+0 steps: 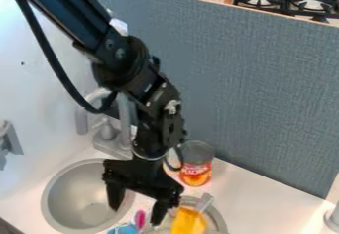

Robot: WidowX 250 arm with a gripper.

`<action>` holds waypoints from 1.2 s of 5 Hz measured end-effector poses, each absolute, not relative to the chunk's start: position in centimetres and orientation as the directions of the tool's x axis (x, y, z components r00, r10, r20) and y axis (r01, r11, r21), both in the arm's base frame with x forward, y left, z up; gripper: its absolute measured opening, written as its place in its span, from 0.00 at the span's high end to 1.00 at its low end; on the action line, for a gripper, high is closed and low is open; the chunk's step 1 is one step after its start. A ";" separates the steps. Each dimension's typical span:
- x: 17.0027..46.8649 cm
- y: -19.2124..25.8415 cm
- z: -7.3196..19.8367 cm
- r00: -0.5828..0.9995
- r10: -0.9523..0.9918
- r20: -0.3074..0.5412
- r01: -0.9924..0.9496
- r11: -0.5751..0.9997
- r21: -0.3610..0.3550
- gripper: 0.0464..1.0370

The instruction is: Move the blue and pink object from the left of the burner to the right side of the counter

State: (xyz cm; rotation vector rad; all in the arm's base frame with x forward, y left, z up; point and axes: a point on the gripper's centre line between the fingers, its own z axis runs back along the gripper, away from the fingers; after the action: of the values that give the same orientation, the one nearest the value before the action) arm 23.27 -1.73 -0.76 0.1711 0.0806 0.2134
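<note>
Half over metal sink (58,194), saw black gripper (136,217) with jaws spread apart, near pink-and-blue item (140,219). Also saw yellow item (188,222) by round grey rim (222,222), orange can (196,172) behind.

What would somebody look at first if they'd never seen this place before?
Probably the big black robot arm, slanting down from the upper left, its gripper open beside the round silver sink. Next, the bright yellow thing at the bottom edge, and the can with a red and orange label behind it, near the grey panel.
</note>
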 end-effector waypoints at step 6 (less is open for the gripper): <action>25.1 -1.3 -10.6 0.985 0.115 -0.125 -0.123 0.991 -0.059 0.25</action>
State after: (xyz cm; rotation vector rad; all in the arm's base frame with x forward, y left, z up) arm 25.09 -1.29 -10.62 -0.0669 0.1216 0.1201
